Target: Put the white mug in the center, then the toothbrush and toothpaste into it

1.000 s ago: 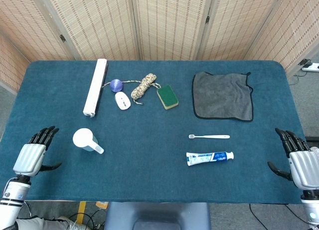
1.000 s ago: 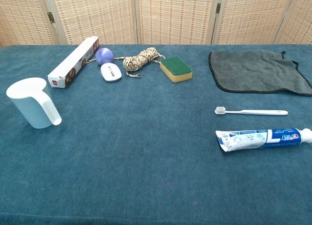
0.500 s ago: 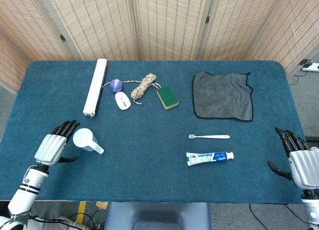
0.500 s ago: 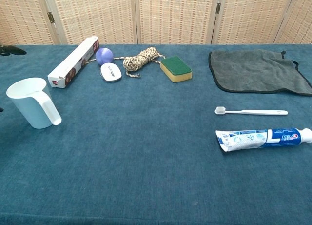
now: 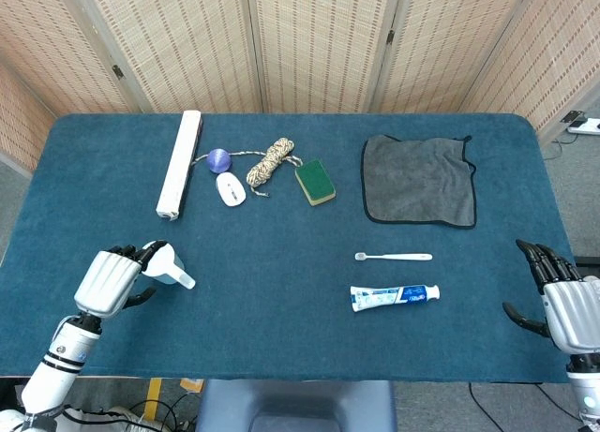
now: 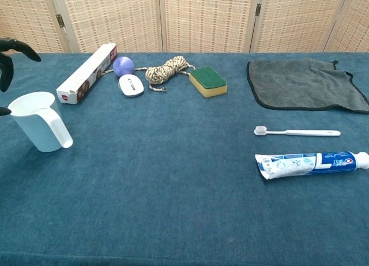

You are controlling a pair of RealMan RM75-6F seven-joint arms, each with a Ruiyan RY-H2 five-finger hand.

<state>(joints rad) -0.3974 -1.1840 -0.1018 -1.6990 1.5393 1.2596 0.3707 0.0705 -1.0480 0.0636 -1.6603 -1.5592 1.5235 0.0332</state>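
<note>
The white mug (image 5: 170,266) (image 6: 36,120) stands upright at the front left of the table, handle pointing right. My left hand (image 5: 114,278) is right beside the mug on its left, fingers curling over its rim, and holds nothing; in the chest view only its dark fingertips (image 6: 12,47) show at the left edge above the mug. The white toothbrush (image 5: 394,257) (image 6: 297,132) lies flat at the right, with the toothpaste tube (image 5: 395,296) (image 6: 311,163) just in front of it. At the table's right edge my right hand (image 5: 565,301) rests open, away from both.
Along the back lie a long white box (image 5: 178,164), a purple ball (image 5: 218,158), a white computer mouse (image 5: 230,188), a coil of rope (image 5: 271,160) and a green-and-yellow sponge (image 5: 315,182). A grey cloth (image 5: 418,180) is spread at the back right.
My left hand has moved right from the table's left edge up against the mug, its fingers now over the rim. The mug and the right hand have not moved.
</note>
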